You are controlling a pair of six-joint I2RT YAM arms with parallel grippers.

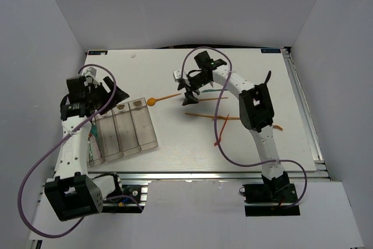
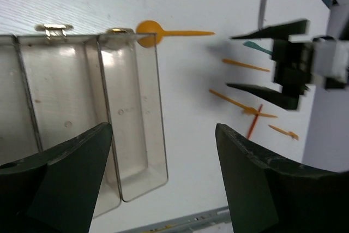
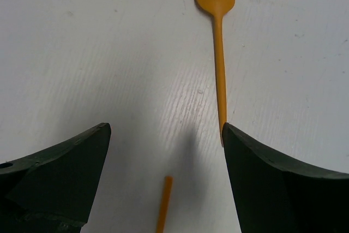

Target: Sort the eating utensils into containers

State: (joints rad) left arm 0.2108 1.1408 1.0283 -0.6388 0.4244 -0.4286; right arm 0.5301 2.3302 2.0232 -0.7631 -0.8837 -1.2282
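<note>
One orange spoon (image 3: 218, 64), clearest right-wrist view

Two white arms are shown from above. The left arm (image 1: 71, 144) is angled forward, and the left gripper (image 2: 162, 135) is held with fingers spread wide, nothing between them. The right arm (image 1: 261, 138) is bent inward; the right gripper (image 3: 166, 135) is likewise spread and empty.

A white desk (image 1: 175, 155) sits inside plain pale grey walls (image 1: 192, 4) on the left, far and right sides. An aluminium rail (image 1: 204, 174) edges its near side. The light is soft and even.
</note>
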